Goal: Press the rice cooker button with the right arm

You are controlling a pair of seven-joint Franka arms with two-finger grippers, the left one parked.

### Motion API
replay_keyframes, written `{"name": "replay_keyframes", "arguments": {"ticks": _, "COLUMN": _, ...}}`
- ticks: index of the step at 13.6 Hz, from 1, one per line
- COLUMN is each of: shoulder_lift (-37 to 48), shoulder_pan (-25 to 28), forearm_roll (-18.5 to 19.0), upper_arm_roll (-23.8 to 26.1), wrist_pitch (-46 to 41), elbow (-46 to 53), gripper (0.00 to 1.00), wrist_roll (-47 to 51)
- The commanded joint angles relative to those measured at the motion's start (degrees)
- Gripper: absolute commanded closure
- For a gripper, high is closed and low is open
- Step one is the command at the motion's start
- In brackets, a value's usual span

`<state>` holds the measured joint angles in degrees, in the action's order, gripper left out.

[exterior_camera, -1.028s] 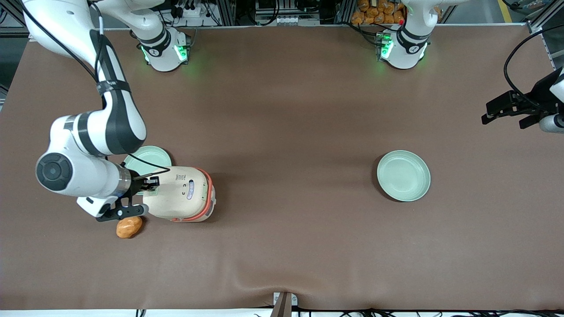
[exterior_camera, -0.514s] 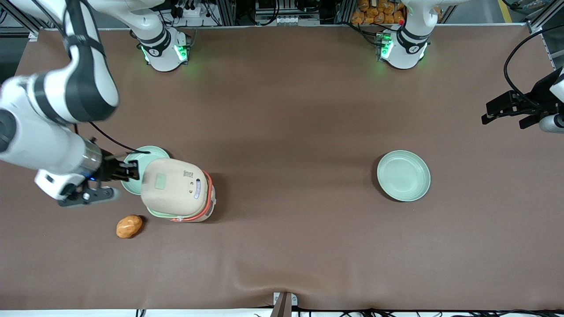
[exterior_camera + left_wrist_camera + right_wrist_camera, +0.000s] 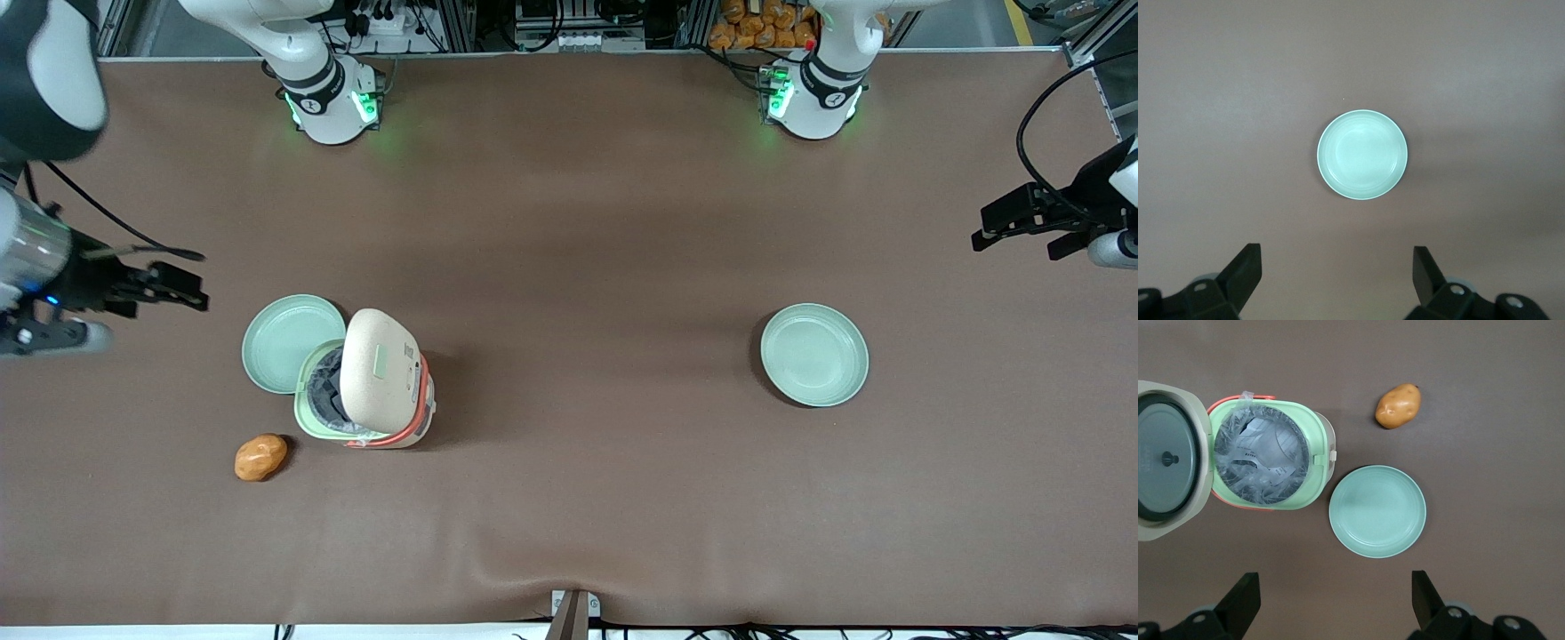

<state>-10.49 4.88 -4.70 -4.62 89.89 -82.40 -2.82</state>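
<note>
1. Table (image 3: 622, 267): brown surface, carries every item below.
2. Right arm (image 3: 40, 80): white with black joints, raised over the working arm's end of the table, well apart from the cooker.
3. Cooker (image 3: 364, 391): cream-white, orange-red trim, pale green rim; stands on the table toward the working arm's end. Lid (image 3: 378, 369) swung up and open; grey pot (image 3: 1260, 459) exposed, clear plastic wrapping inside it.
4. Plate (image 3: 293, 342): pale green, round, touching or just beside the cooker's rim and slightly farther from the front camera. Empty.
5. Second plate (image 3: 813, 354): pale green, round, toward the parked arm's end, well apart from the cooker. Empty.
6. Gripper (image 3: 164, 284): black, two fingers spread apart with nothing between them; hangs in the air, clear of the cooker and plate.
7. Potato (image 3: 260, 456): orange-brown, lies near the cooker, nearer the front camera than the first plate.
8. Button (image 3: 380, 362): mint-green pad on the raised lid's outer face, untouched.
</note>
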Motion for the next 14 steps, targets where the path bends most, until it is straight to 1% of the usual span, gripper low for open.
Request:
{"name": "replay_keyframes", "arguments": {"ticks": 1, "shoulder_lift": 3.89, "shoulder_pan": -1.27, "forearm_roll": 0.65, "upper_arm_roll": 0.57, "wrist_pitch": -1.72, "elbow": -1.88, "gripper": 0.0, "wrist_roll": -0.08}}
{"name": "replay_keyframes", "arguments": {"ticks": 3, "shoulder_lift": 6.78, "shoulder_pan": -1.62, "forearm_roll": 3.1, "upper_arm_roll": 0.57, "wrist_pitch": -2.35, "elbow": -3.19, "gripper": 0.0, "wrist_roll": -1.91}}
{"name": "replay_keyframes", "arguments": {"ticks": 4, "shoulder_lift": 8.89, "shoulder_pan": -1.89, "forearm_roll": 3.46, "upper_arm_roll": 0.57, "wrist_pitch": -2.26, "elbow": -4.85, "gripper": 0.0, "wrist_roll": -2.36}}
{"name": "replay_keyframes", "arguments": {"ticks": 6, "shoulder_lift": 11.44, "shoulder_pan": -2.5, "forearm_roll": 3.46, "upper_arm_roll": 0.66, "wrist_pitch": -2.61, "elbow": -6.1, "gripper": 0.0, "wrist_roll": -2.36}}
{"name": "replay_keyframes", "arguments": {"ticks": 8, "shoulder_lift": 11.98, "shoulder_pan": -2.68, "forearm_roll": 3.46, "upper_arm_roll": 0.57, "wrist_pitch": -3.05, "elbow": -6.1, "gripper": 0.0, "wrist_roll": -2.45}}
{"name": "replay_keyframes", "arguments": {"ticks": 12, "shoulder_lift": 12.07, "shoulder_pan": -2.94, "forearm_roll": 2.85, "upper_arm_roll": 0.57, "wrist_pitch": -9.97, "elbow": -4.53, "gripper": 0.0, "wrist_roll": -1.57}}
{"name": "replay_keyframes", "arguments": {"ticks": 14, "shoulder_lift": 11.98, "shoulder_pan": -4.34, "forearm_roll": 2.5, "upper_arm_roll": 1.18, "wrist_pitch": -11.13, "elbow": -3.12, "gripper": 0.0, "wrist_roll": -1.57}}
